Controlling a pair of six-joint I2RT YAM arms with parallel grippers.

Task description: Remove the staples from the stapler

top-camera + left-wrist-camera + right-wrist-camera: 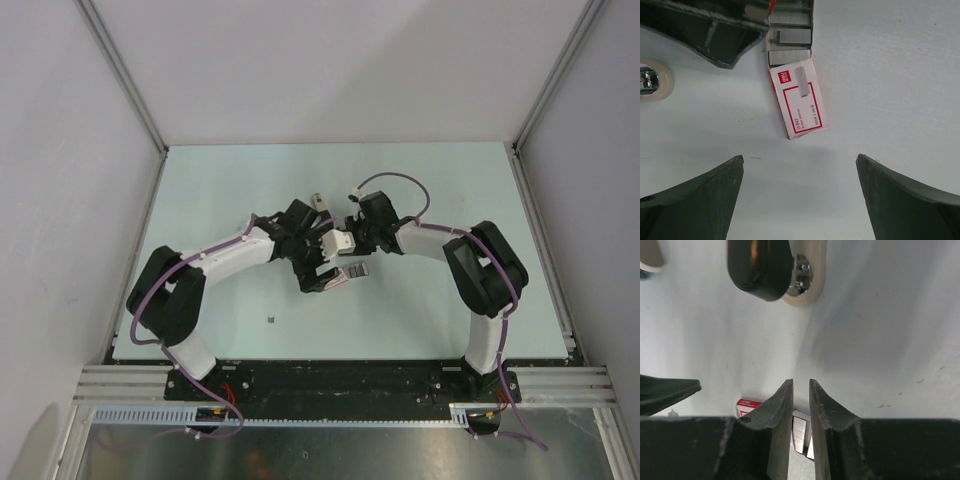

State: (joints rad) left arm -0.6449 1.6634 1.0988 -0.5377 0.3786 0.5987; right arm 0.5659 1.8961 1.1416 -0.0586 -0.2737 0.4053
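Beige stapler (807, 270) lies free on the counter (890, 315), just ahead of the barely parted, empty right tool (801, 383). Left tool (800, 160), spread wide over the staple box (800, 100), risks grabbing that instead.

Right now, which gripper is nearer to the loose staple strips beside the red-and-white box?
Right. The right gripper is right at the staple strips; the left gripper sits back, with the box between.
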